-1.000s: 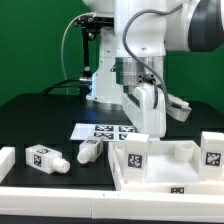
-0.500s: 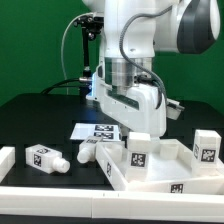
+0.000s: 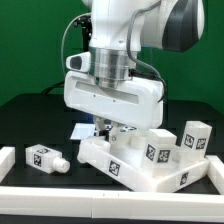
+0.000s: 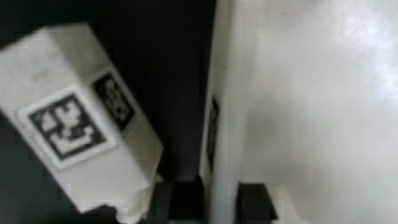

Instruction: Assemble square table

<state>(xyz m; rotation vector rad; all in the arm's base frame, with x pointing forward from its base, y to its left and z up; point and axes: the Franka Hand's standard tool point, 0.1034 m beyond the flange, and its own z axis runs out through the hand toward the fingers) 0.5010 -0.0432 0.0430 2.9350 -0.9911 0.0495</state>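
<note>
The white square table top sits turned at an angle on the black table, one corner toward the exterior view's left. Two tagged legs stand upright in it. My gripper reaches down at its back rim, mostly hidden under the hand. In the wrist view the rim wall runs between my fingers, shut on it, with the tray floor to one side. A loose tagged leg lies just outside that rim. Another loose leg lies on the exterior view's left.
The marker board lies behind the table top, partly covered by the arm. A long white border rail runs along the front, with its end block on the exterior view's left. Cables hang behind the arm.
The arm has swung toward the exterior view's left and turned, dragging and rotating the table top with its two standing legs. The loose leg near the marker board is now hidden.
</note>
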